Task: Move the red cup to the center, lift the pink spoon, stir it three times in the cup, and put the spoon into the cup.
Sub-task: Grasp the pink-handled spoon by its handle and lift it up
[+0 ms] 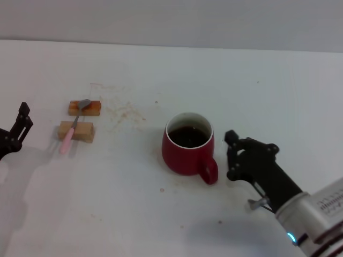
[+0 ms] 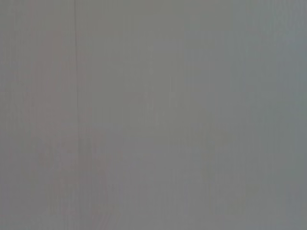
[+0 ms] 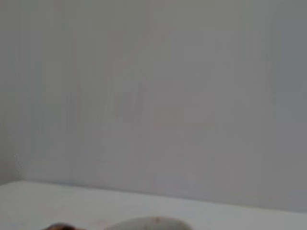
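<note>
While my right pincer (image 1: 231, 155) hangs just beside the red cup's (image 1: 188, 144) handle, it's pressed together. Cup sits mid-table (image 1: 161, 214), dark liquid inside. Pink spoon (image 1: 72, 130) lies across two wooden blocks (image 1: 76, 130), well apart. Left pincer (image 1: 21, 120) idle at table's left edge, spread open.

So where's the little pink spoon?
In the head view, the slim pink-handled metal spoon lies across two tan wooden blocks on the robot's left, apart from the glossy red ceramic mug.
</note>
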